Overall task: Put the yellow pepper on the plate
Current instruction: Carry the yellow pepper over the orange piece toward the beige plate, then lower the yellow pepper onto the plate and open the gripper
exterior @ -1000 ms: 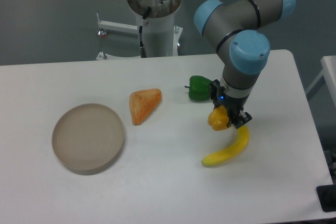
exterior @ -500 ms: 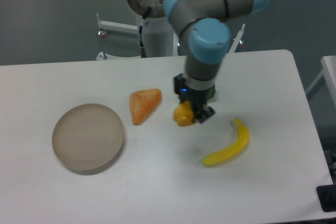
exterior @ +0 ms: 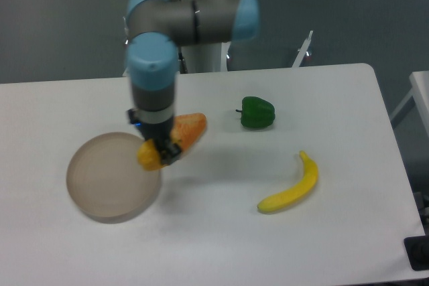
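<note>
The yellow pepper (exterior: 149, 156) is held in my gripper (exterior: 155, 153), whose fingers are shut on it. It hangs above the right rim of the round beige plate (exterior: 100, 179), which lies at the left of the white table. My arm comes down from above, and its wrist hides part of the orange wedge behind the gripper. The pepper's stem is hidden by the fingers.
An orange wedge-shaped piece (exterior: 191, 127) lies just right of my gripper. A green pepper (exterior: 257, 112) sits at the middle right. A yellow banana (exterior: 292, 186) lies toward the front right. The robot's base column (exterior: 208, 45) stands behind the table's far edge.
My gripper has carried the yellow pepper leftward across the table, from beside the banana and green pepper, past the orange wedge, to the plate's right rim.
</note>
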